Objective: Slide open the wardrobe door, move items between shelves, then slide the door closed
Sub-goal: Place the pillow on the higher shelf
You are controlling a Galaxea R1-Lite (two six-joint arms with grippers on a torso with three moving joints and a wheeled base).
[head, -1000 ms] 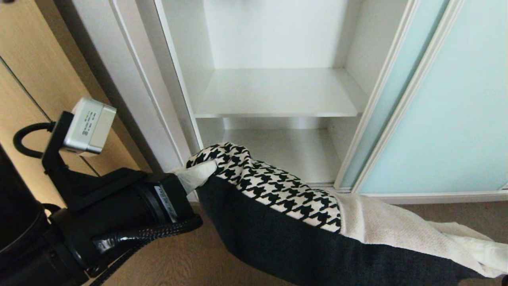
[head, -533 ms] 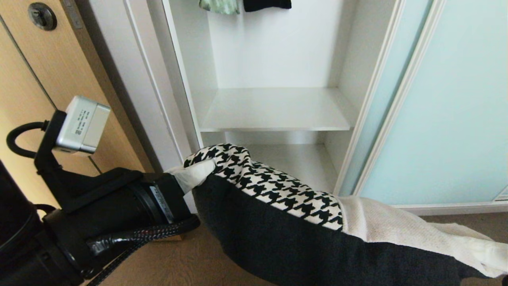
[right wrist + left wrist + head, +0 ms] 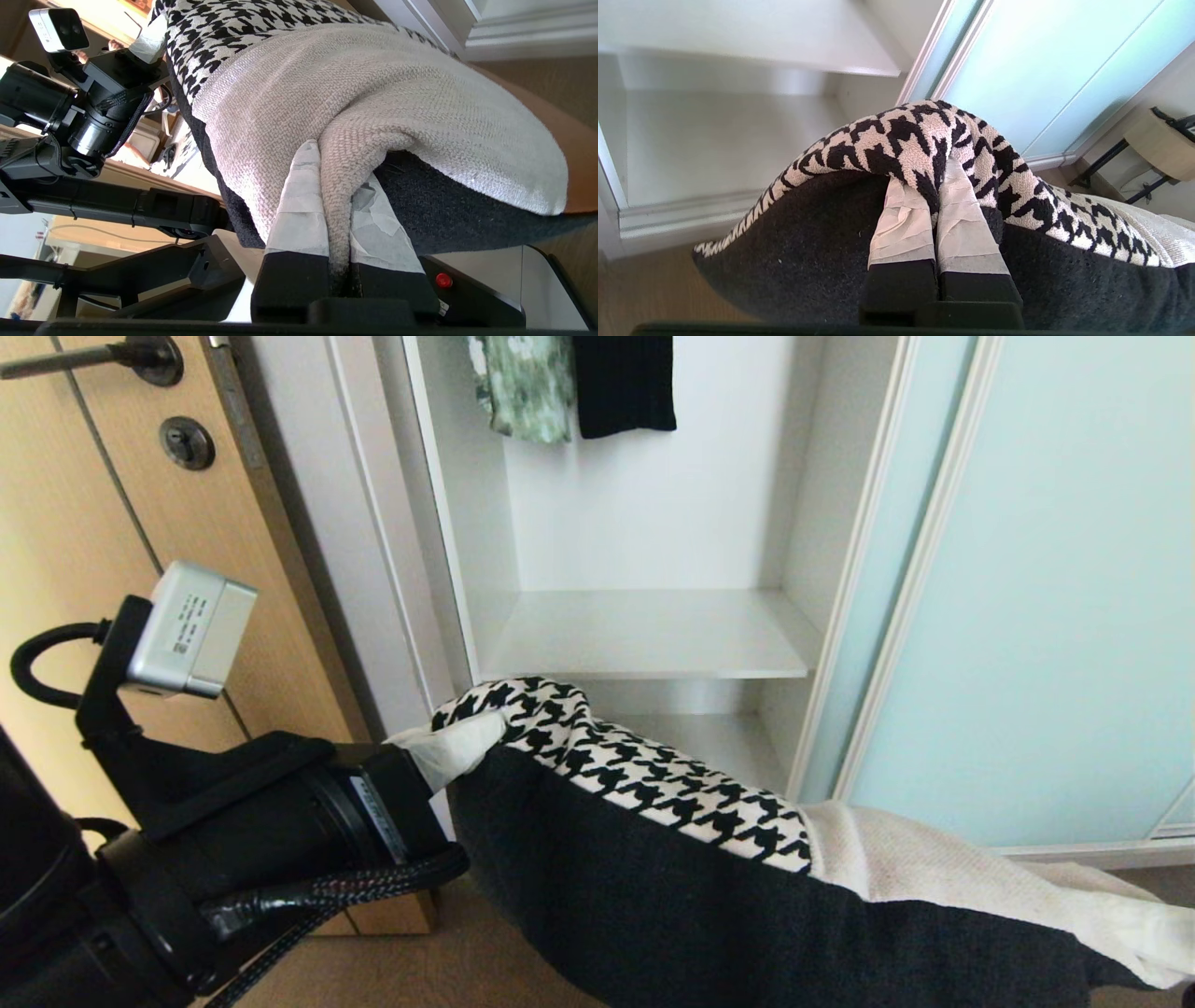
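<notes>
A: Left gripper, state? Quick.

B: Taped fingers pressed together, pinching a fold of the houndstooth panel at its top corner. Only a thin ridge of fabric sits between them.

A: Right gripper?

B: Same deal, nipping a fold of the cream panel. The cream and houndstooth are panels of one charcoal-backed piece, which hangs between the two arms, in front of the open compartment, not on any board.

A: Wardrobe?

B: Sliding wardrobe door pushed aside to the right. Upper shelf bare, lower shelf just behind the piece. Green floral garment and black garment hang above.

A: Risks?

B: My guess: soft fabric could creep out of such shallow pinches and the piece drops to the floor. If the arms spread, the piece could be pulled out of a grip. Lifting toward the upper shelf, the sagging bulk may catch its front edge or the door frame.
</notes>
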